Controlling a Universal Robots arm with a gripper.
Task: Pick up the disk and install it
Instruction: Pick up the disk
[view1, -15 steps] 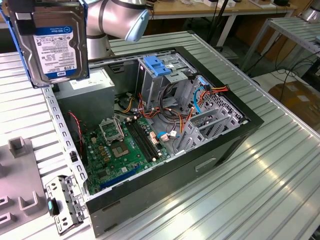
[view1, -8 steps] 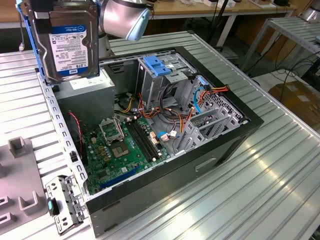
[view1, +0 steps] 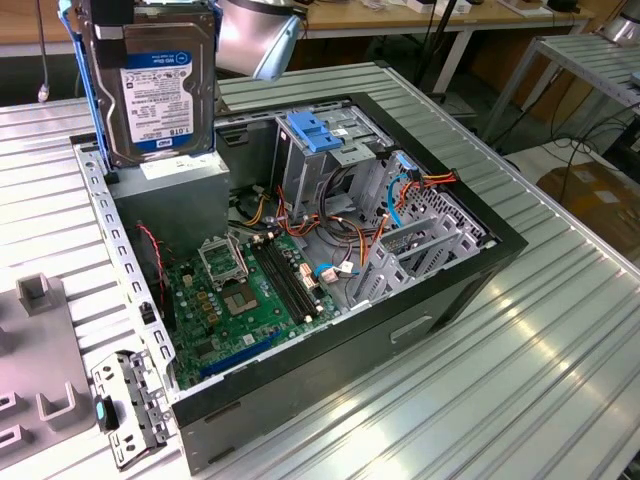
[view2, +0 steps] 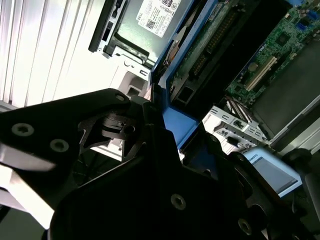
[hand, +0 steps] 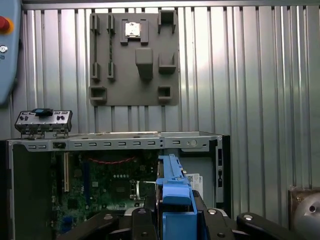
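**Disk Held Above Open Case**

The pincer (hand: 175, 216) is clamped on the disk (view1: 160, 85). In the first wrist view, its black fingers (hand: 145, 220) flank the blue carrier rail on both sides. The disk stands upright with its label towards the exterior camera and a blue rail along its edge. It hangs at the exterior view's left, over the corner of the case (view1: 480, 270) that houses the power supply (view1: 170, 200). Whether the lower edge of the disk touches the power supply cannot be told.

The case lies open on the ribbed desk (view1: 560, 360). The motherboard (view1: 250, 300) is exposed. The drive cage (view1: 340, 165) sits at the far end, with a blue latch (view1: 315, 130) on top. A grey fixture plate (hand: 134, 60) lies on the desk beside the case.
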